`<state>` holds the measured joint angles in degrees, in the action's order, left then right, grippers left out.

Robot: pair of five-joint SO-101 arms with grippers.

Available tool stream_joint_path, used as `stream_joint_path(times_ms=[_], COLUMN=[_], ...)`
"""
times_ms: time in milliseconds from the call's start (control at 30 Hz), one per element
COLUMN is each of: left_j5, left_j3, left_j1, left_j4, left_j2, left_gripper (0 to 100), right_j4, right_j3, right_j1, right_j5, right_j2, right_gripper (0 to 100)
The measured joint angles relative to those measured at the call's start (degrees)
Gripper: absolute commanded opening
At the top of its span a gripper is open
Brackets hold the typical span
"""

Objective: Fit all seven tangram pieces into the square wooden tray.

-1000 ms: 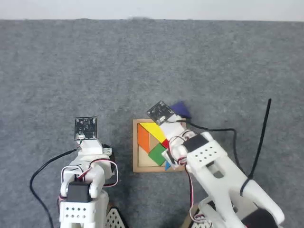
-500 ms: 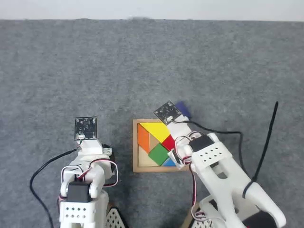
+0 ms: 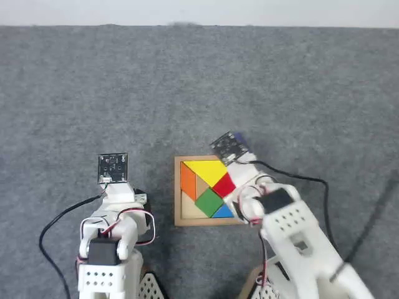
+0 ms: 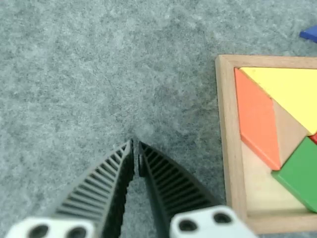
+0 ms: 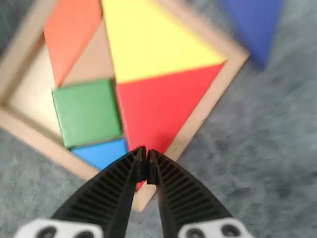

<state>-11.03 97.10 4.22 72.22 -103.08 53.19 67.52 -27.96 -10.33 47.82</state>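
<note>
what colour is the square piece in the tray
The square piece is green, clearest in the right wrist view.

1. In the high view you get soft, even light over the grey bench. Shadows are faint and gather just beneath the arms near 6 o'clock.
2. The right arm at 5 o'clock is smeared, and the black cable at 4 o'clock is a ghostly streak.
3. In your left wrist view the left jaws at 6 o'clock look soft, with a dim shadow on the bench at their tip. The tray at 3 o'clock reads clearer.
4. Your right wrist view is blurred throughout, worst on the dark blue piece at 1 o'clock.
</note>
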Motion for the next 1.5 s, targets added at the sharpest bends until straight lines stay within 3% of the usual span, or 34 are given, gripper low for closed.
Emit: stream_joint_path(times_ms=[200,400,700,1033,1500], left_j5=[0.0,0.0,0.0,0.0,0.0], left_j3=[0.0,0.0,0.0,0.0,0.0], left_j1=[0.0,0.0,0.0,0.0,0.0], left_j4=[0.0,0.0,0.0,0.0,0.0], left_j2=[0.0,0.0,0.0,0.0,0.0], left_gripper=[1,1,1,1,1], right_j4=[3.1,4.7,4.7,4.7,7.6], right_j3=[-3.7,-17.8,-40.4,-63.2,-71.6], right_j1=[9.1,9.7,9.8,9.8,7.3], right_j5=[0.0,-2.7,-12.2,-13.7,-15.9], right_j2=[3.3,-8.8,-42.9,-69.5,-76.9], right_gripper=[0.9,2.0,26.7,27.3,27.3])
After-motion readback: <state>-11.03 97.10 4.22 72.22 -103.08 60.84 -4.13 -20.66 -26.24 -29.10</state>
